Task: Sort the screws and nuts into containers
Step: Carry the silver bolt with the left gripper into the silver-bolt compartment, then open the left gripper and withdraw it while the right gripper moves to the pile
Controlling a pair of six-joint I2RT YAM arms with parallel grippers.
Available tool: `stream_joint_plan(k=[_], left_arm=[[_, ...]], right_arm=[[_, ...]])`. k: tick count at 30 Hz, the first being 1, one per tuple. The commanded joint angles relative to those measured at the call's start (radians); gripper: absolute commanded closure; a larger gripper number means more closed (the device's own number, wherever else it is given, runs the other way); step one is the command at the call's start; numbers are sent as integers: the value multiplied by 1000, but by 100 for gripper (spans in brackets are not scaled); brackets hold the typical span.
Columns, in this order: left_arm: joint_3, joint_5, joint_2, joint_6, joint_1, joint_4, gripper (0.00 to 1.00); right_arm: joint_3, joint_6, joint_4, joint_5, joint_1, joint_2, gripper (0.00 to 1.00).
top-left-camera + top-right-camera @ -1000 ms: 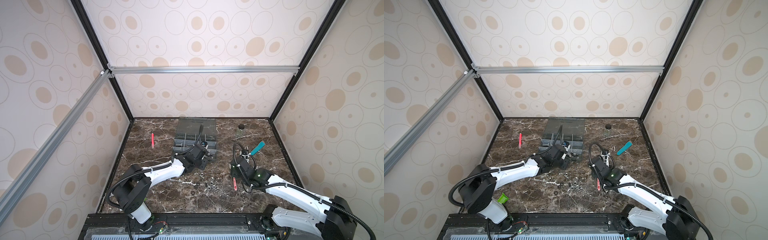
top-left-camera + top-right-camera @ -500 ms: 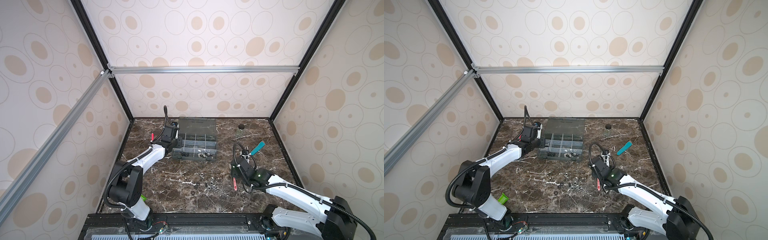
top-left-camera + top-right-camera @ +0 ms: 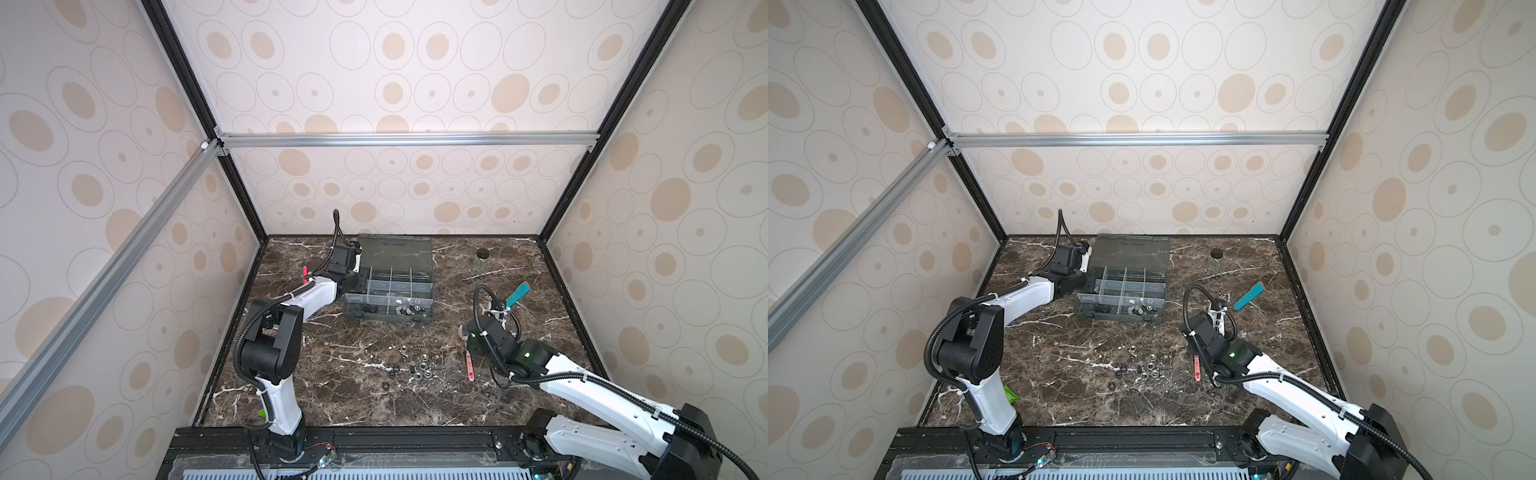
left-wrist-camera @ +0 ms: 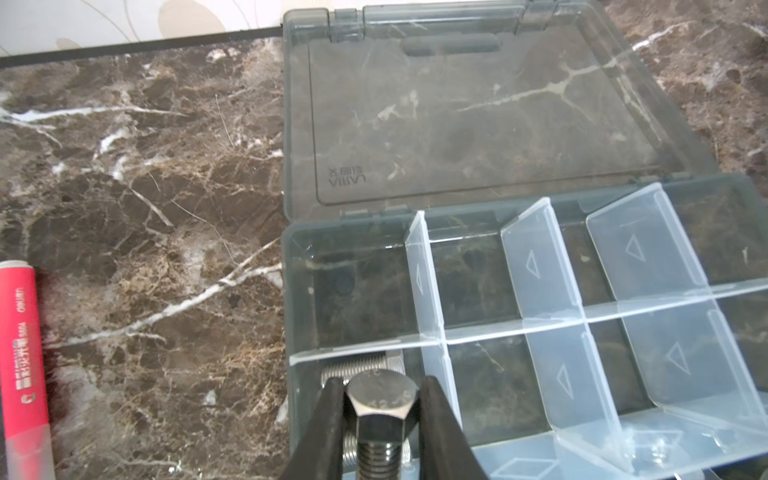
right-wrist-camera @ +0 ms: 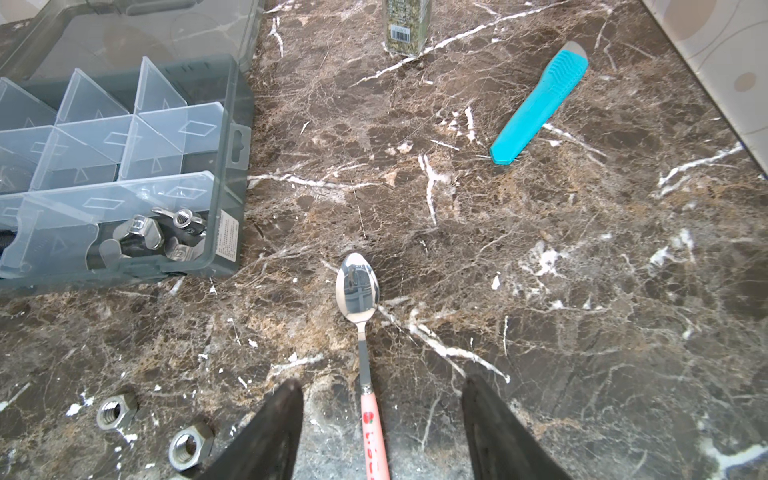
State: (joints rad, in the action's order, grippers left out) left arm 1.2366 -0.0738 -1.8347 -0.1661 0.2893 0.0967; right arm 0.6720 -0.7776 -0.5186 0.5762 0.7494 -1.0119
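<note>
While the left wrist view looks down the fingers, you have a screw [image 4: 382, 409], a silver hex-head bolt, clamped across its head by the left hand [image 4: 380, 399]. Its long axis runs along the fingers: head away from the wrist, threaded shaft back toward it. The shaft end is cut off by the frame edge, and the stamped marks on the head are too faint to read. Position: over the containers [image 4: 536, 266], above the left-end compartment one row in from the hinge. Another silver threaded piece [image 4: 361, 368] lies in that compartment, mostly hidden behind the fingers; you cannot tell whether the two touch. In both top views this hand is hidden behind its own wrist.

The lid [image 4: 478, 116] lies open, flat on the counter [image 4: 145, 187] behind the box. A red marker [image 4: 20, 353] lies beside the box's left end, cut off in the wrist view.

Right wrist view: wing nuts [image 5: 158, 235] sit in the front right-end compartment, veiled by a divider. Loose nuts [image 5: 116, 411] lie on the counter in front of the box; in a top view the scatter [image 3: 420, 366] is too small for you to sort by type. Right hand [image 5: 382, 384]: fingers apart, empty, one either side of the spoon [image 5: 357, 286]. The bowl points away from the wrist and the pink handle's end is cut off. The teal cutter [image 5: 540, 104] and jar [image 5: 405, 29] lie farther out, the jar's top cut off.
</note>
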Motion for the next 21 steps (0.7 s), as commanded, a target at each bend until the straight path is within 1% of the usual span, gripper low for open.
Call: stream_joint_plan(k=[1,3,6,14,21], left_arm=[[41,-11,-8,27,-12,-25,74],[35,-10,-5,25,-14,-26,65],[24,-13,6,23,-16,-27,58],[-29,-30,67,7,-16,-38,55],[-128,-55,179,-23,-17,-64,54]], right_arm=[[-4,-21,-40,26,-5,12,35],[-4,-23,-42,25,-4,13,36],[-5,-23,-42,25,-4,16,35],[-7,-26,-43,21,-4,19,35],[-17,-35,-41,7,-4,24,35]])
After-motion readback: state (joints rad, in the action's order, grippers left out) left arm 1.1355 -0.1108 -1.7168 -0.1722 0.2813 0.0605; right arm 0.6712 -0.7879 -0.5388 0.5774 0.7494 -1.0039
